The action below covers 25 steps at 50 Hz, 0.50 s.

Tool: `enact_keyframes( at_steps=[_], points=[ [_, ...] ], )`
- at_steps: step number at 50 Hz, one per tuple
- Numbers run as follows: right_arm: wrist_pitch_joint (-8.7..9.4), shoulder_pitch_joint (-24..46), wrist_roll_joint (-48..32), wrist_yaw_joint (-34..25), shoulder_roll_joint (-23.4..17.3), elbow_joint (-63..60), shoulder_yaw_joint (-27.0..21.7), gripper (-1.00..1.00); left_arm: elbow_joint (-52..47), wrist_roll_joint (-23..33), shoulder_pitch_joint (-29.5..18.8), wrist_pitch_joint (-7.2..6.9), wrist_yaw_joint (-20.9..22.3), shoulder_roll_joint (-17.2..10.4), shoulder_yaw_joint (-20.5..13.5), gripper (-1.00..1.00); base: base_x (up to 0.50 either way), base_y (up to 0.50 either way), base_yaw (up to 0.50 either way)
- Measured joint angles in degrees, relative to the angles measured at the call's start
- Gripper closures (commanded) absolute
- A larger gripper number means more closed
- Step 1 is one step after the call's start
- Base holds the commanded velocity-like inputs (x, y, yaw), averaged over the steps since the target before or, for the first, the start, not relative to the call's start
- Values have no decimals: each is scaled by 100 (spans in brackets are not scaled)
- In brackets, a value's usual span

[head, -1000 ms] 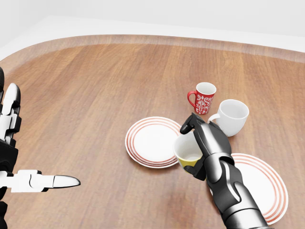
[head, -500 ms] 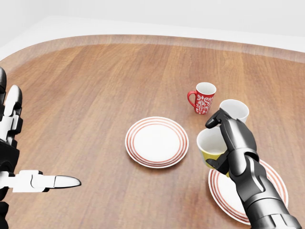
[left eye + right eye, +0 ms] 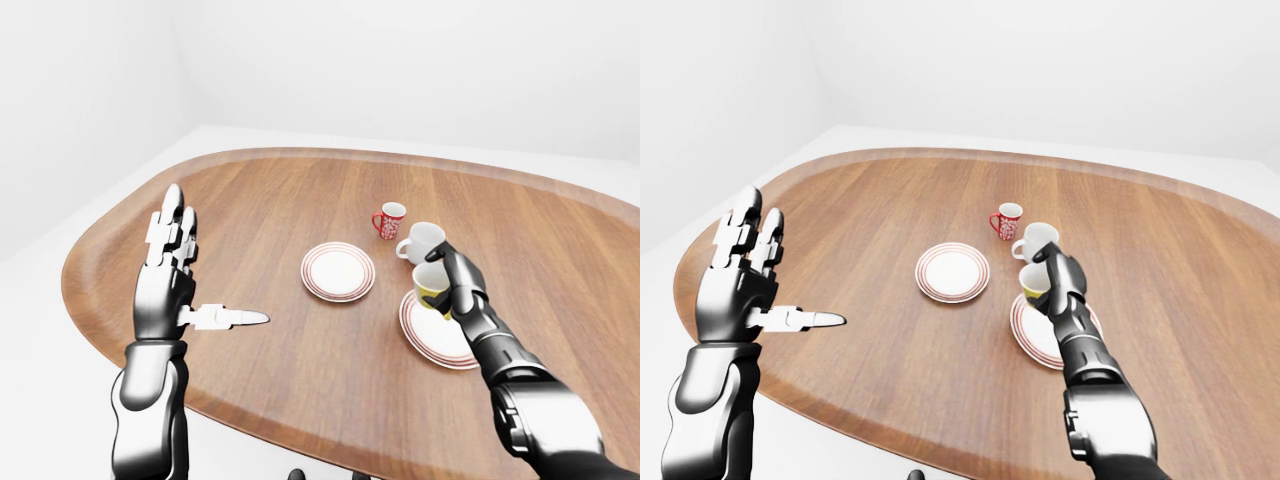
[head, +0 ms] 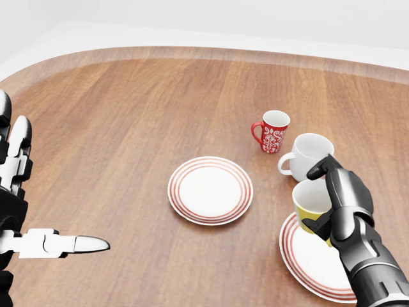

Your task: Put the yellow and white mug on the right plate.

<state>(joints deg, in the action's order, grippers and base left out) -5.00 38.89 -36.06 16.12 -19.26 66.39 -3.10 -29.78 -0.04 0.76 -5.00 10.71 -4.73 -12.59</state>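
Observation:
My right hand (image 4: 332,201) is shut on the yellow and white mug (image 4: 311,201) and holds it upright over the upper left part of the right plate (image 4: 316,259), a white plate with red rings at the lower right of the head view. Whether the mug touches the plate I cannot tell. The mug and hand also show in the left-eye view (image 3: 432,283). My left hand (image 4: 25,217) is open and empty at the left edge of the head view, fingers spread, thumb pointing right.
A second red-ringed plate (image 4: 210,190) lies in the middle of the wooden table (image 4: 128,128). A red patterned mug (image 4: 272,132) and a plain white mug (image 4: 308,155) stand just above the right plate, close to my right hand.
My right hand has carried the yellow and white mug to the right, from beside the middle plate to over the right plate. The left hand has barely moved.

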Motion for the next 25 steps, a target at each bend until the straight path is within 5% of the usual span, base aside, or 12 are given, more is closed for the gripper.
enact_keyframes(
  at_steps=[25],
  points=[
    [0,34,227,490,-348,768,-123,100,35,51,22,0,6,14,39,-100,0,0,0]
  ],
)
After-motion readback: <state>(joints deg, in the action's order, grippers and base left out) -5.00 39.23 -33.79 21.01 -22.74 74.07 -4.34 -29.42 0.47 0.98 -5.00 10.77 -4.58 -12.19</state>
